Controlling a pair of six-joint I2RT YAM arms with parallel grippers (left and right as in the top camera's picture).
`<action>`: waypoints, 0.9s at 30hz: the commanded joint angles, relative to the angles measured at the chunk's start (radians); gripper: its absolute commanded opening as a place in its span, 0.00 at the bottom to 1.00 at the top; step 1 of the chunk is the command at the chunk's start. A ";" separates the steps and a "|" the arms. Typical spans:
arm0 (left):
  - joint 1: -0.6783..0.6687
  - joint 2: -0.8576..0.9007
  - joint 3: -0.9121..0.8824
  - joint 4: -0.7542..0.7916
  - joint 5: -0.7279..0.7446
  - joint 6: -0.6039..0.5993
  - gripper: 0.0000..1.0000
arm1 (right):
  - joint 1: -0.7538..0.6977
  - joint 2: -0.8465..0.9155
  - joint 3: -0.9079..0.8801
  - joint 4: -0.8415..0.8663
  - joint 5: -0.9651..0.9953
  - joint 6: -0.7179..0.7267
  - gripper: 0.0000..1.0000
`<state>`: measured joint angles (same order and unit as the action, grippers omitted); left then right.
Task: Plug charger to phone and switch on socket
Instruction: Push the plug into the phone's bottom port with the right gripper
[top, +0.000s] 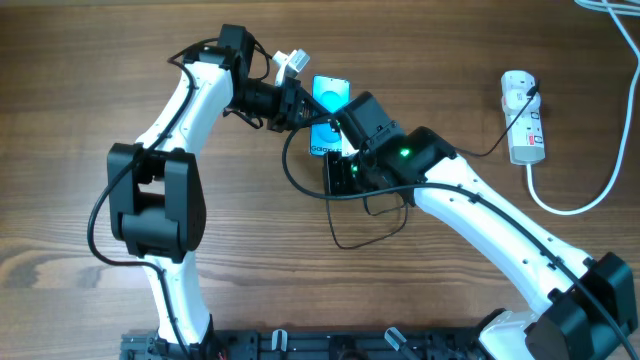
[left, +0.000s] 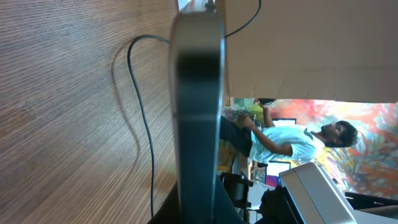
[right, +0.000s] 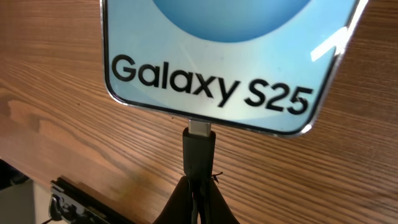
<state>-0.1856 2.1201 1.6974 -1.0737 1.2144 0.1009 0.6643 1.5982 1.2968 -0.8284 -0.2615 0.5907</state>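
The phone (top: 329, 94) has a cyan screen and is held off the table at centre. In the left wrist view it shows edge-on as a dark bar (left: 199, 112). My left gripper (top: 298, 102) is shut on its side. In the right wrist view its "Galaxy S25" end (right: 211, 56) faces me. The charger's black plug tip (right: 199, 149) meets the phone's bottom port, and my right gripper (right: 199, 202) is shut on it just below (top: 342, 165). The thin black cable (top: 365, 215) loops on the table and runs to the white socket (top: 524, 130), where its black plug (top: 529, 96) sits.
The socket's white cord (top: 585, 200) curves off to the right edge. A thick white cable (top: 618, 25) lies at the top right corner. The black cable also trails over the wood in the left wrist view (left: 144, 124). A black rail (top: 330, 345) lines the front edge.
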 joint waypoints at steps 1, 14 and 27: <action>-0.019 -0.033 0.014 -0.004 0.051 0.027 0.04 | -0.001 0.008 0.011 0.009 -0.002 0.015 0.04; -0.020 -0.033 0.014 -0.004 0.018 0.027 0.04 | -0.012 0.008 0.011 0.005 0.006 0.011 0.04; -0.020 -0.033 0.014 -0.004 0.005 0.027 0.04 | -0.018 0.008 0.011 0.014 0.051 0.014 0.05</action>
<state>-0.1959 2.1201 1.6974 -1.0733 1.2041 0.1009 0.6621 1.5982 1.2968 -0.8356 -0.2604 0.5945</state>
